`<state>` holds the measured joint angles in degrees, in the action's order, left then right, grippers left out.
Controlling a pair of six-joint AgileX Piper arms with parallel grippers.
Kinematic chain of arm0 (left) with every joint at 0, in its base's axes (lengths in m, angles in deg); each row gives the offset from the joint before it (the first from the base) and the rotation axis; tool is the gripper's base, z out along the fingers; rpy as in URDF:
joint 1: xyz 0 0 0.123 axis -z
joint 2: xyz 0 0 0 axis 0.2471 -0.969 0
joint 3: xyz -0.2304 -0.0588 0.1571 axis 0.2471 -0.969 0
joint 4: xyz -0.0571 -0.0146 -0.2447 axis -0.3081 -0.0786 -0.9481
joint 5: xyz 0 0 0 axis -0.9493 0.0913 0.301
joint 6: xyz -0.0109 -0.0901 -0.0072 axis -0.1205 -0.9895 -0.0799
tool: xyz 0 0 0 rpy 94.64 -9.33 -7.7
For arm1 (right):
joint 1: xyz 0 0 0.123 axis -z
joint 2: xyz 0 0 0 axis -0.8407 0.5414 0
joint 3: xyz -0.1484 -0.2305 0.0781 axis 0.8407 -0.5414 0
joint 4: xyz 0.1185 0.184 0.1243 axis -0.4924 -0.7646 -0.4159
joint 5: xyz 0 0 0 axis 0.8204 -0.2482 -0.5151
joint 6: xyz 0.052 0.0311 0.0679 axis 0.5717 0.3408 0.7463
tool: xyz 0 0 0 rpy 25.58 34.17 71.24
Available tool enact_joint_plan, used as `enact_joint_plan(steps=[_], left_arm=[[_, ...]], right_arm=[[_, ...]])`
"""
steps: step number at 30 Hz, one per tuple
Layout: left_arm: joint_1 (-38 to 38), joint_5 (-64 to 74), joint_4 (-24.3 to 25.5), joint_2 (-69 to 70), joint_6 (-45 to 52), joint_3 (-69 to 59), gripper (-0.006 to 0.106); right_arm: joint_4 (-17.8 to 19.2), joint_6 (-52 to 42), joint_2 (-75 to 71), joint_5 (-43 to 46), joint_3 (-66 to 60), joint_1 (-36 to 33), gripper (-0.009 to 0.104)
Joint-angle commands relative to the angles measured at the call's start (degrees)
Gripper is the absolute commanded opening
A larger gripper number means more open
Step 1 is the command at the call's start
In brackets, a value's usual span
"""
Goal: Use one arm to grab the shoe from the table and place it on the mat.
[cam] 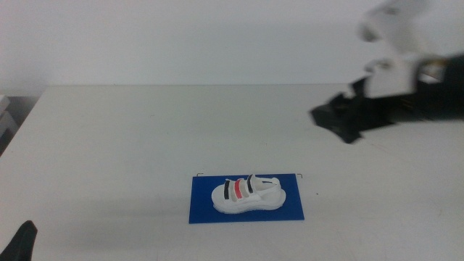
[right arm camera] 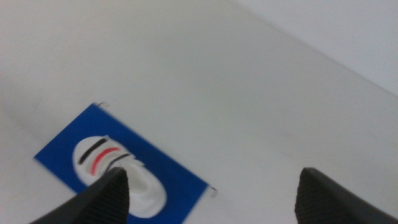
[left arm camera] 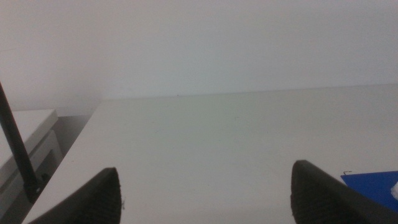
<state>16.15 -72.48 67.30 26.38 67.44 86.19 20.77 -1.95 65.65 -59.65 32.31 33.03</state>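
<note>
Middle view gives me the shoe [cam: 248, 195] lying on its sole on the mat [cam: 199, 210], which sits near the table's [cam: 130, 138] front edge, about midway along it. My right gripper [cam: 335, 119] hangs above the table toward its right edge, well apart from the shoe, jaws spread and holding nothing. My left gripper [left arm camera: 205, 196] waits at the front left corner, jaws also spread wide and empty.

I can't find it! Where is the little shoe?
In the middle view, the shoe lies on the blue mat, low on the table, with no fingers touching it.
</note>
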Motion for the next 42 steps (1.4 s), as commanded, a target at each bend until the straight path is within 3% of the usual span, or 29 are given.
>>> enact_joint_plan(steps=[1,5,11,17,28,42], left_arm=[[0.26,-4.71,-0.55,0.77,-0.27,-0.4,0.094],[0.26,-4.71,-0.55,0.77,-0.27,-0.4,0.094],[0.26,-4.71,-0.55,0.77,-0.27,-0.4,0.094],[0.26,-4.71,-0.55,0.77,-0.27,-0.4,0.094],[0.26,-4.71,-0.55,0.77,-0.27,-0.4,0.094],[0.26,-4.71,-0.55,0.77,-0.27,-0.4,0.094]], right_arm=[[0.13,2.4,-8.16,8.19,-4.53,2.33,0.071],[1.69,7.17,-18.32,14.12,-14.7,4.72,0.071],[12.44,17.41,-30.6,22.25,-28.32,6.97,0.071],[17.78,25.29,-42.65,28.12,-40.32,9.6,0.071],[17.89,24.65,-63.84,27.79,-49.06,11.35,0.071],[16.03,24.65,-73.01,28.12,-58.05,11.35,0.071]])
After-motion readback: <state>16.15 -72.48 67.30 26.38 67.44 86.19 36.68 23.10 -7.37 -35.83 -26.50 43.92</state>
